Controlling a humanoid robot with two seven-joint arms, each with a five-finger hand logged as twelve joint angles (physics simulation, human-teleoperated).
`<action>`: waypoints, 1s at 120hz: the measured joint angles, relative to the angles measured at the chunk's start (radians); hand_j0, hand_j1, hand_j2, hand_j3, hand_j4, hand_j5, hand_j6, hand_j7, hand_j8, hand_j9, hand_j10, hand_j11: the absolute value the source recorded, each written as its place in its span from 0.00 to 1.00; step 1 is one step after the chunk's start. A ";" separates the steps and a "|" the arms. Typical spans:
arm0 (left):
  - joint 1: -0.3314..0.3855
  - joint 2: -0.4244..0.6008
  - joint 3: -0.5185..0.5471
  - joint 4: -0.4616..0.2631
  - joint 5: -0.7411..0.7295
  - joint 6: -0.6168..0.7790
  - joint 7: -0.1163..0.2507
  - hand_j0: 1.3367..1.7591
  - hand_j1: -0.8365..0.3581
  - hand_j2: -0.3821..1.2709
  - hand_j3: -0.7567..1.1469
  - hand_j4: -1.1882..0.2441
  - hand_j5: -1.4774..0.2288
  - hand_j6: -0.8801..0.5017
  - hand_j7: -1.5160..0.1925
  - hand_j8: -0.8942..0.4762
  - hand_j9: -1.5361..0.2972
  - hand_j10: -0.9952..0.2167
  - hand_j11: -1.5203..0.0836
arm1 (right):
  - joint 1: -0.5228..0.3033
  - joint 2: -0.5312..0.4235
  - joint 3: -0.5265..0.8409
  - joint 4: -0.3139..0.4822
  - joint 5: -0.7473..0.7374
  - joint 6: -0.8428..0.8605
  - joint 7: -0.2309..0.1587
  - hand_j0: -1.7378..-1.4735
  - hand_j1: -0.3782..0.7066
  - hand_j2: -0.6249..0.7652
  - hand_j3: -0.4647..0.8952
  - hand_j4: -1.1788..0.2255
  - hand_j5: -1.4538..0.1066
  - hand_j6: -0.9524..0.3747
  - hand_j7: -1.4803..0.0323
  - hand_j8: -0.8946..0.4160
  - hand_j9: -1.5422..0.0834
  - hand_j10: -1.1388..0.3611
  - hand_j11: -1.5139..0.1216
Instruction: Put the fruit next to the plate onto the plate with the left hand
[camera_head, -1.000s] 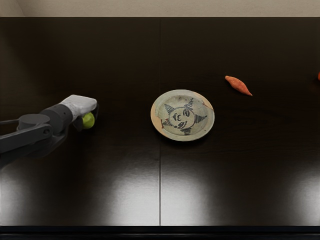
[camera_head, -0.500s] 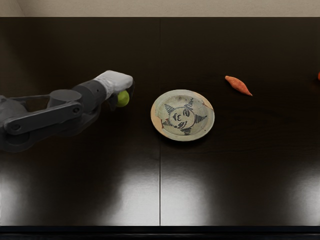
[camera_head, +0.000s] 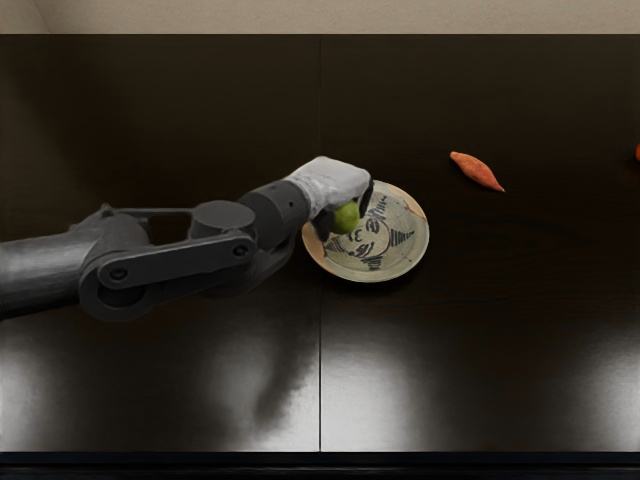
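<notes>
Dark glossy table (camera_head: 450, 350), left hand (camera_head: 332, 186) over the left rim of the patterned plate (camera_head: 402, 254).
Fingers curl around the green fruit (camera_head: 346, 217) under the palm; an orange vegetable (camera_head: 477, 171) lies well apart from the hand, past the plate.

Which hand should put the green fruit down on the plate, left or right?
Left. The left hand grips the green fruit right over the plate, so it probably only needs to let go. The right arm isn't in the picture.

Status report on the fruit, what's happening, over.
Left hand shut on green fruit, above plate, left side. Not yet released. Right hand out of view. Orange vegetable well aside.
</notes>
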 joint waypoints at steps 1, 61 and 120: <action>0.000 -0.003 0.000 0.001 0.000 0.000 0.000 0.73 0.47 0.44 0.40 0.46 0.18 0.42 0.20 0.33 0.19 0.12 0.21 | 0.000 0.000 0.000 0.000 0.000 0.000 0.000 0.30 0.06 0.44 0.34 0.82 0.90 0.69 0.95 0.66 0.92 0.74 0.90; 0.007 -0.058 0.070 0.081 0.003 0.020 0.000 0.73 0.53 0.40 0.40 0.44 0.30 0.41 0.32 0.31 0.30 0.24 0.34 | -0.002 0.000 0.000 0.000 0.000 0.000 0.000 0.30 0.06 0.44 0.34 0.82 0.90 0.69 0.95 0.66 0.92 0.74 0.90; -0.063 0.049 0.037 -0.036 -0.121 0.031 -0.001 0.76 0.72 0.28 0.40 0.63 0.64 0.45 0.66 0.45 0.63 0.58 0.71 | -0.002 0.000 -0.001 0.000 0.000 0.000 0.000 0.30 0.06 0.44 0.34 0.82 0.90 0.69 0.95 0.66 0.92 0.74 0.90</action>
